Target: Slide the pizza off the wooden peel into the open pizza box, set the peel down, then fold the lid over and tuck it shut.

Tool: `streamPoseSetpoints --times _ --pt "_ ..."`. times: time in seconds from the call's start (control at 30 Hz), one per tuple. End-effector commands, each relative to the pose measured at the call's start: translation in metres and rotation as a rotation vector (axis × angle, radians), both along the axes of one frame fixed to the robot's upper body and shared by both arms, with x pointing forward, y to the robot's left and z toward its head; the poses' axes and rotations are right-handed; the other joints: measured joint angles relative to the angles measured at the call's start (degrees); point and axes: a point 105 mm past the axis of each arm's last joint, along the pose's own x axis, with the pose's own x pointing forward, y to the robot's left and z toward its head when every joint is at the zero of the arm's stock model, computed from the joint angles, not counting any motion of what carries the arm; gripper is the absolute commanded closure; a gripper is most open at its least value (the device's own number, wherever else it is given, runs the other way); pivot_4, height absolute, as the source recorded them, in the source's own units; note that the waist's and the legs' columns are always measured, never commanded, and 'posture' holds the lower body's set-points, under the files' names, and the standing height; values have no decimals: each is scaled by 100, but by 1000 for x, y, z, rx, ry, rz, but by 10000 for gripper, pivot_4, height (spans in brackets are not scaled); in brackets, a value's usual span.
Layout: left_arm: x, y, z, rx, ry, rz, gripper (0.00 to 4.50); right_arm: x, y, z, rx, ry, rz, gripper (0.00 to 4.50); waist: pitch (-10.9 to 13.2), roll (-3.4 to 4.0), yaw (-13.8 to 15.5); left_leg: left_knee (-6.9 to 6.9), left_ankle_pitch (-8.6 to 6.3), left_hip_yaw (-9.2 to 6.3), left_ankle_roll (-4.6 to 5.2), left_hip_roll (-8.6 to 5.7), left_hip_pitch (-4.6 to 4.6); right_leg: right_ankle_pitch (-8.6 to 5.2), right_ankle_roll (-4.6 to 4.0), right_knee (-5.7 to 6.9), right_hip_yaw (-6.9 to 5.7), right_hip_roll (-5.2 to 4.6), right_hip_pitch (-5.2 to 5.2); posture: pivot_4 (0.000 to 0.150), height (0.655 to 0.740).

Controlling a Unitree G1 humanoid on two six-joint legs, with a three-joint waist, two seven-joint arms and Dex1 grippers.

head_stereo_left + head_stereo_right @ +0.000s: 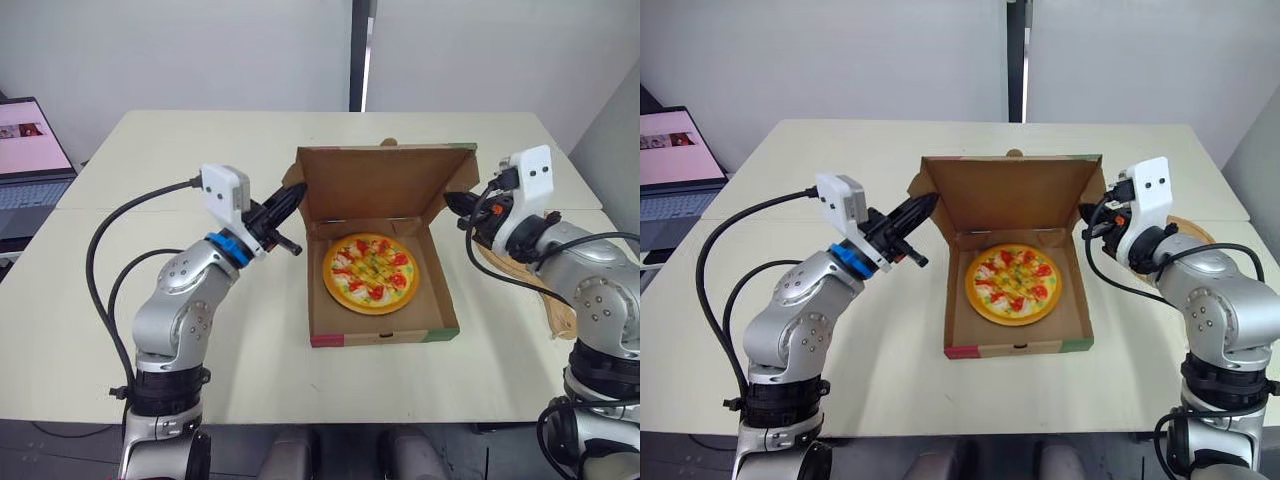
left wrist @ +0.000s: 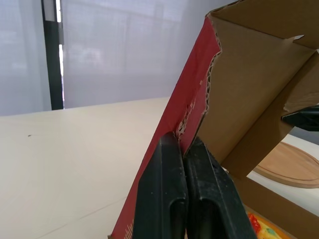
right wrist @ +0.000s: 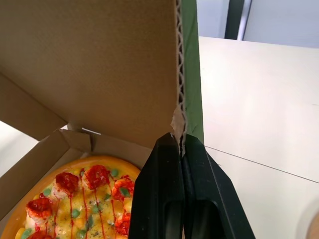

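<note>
The pizza lies flat inside the open cardboard box. The box lid stands upright at the back, brown inside, red and green on its outer edges. My left gripper is shut on the lid's left side edge, and the left wrist view has the corrugated edge pinched at the fingertips. At the lid's right edge my right gripper is shut in the same way, seen close in the right wrist view. The wooden peel rests on the table to the right of the box, partly hidden under my right arm.
A laptop sits open on a separate surface at the far left. The cream table has a seam running across it behind the box, and its front edge is close to me.
</note>
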Motion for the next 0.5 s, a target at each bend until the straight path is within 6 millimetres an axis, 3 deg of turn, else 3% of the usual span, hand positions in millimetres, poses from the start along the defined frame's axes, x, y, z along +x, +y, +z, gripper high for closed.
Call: streamPoseSetpoints --times 0.03,0.3,0.5 --pt "-15 -8 17 -2 -100 -57 35730 -4 9 12 10 -58 53 45000 0 0 7 0 0 0 0 0 0 0 0 0 0 0 0 1500 7281" --pt "-17 1 20 11 -164 25 10477 -2 9 12 7 -59 59 45000 0 0 0 -1 0 1 1 0 1 0 0 0 0 0 0 1500 7281" --pt "-21 2 20 19 -215 124 10477 -1 10 12 4 -58 64 45000 0 0 7 0 -1 0 1 0 1 0 0 -1 1 0 1 1500 7281"
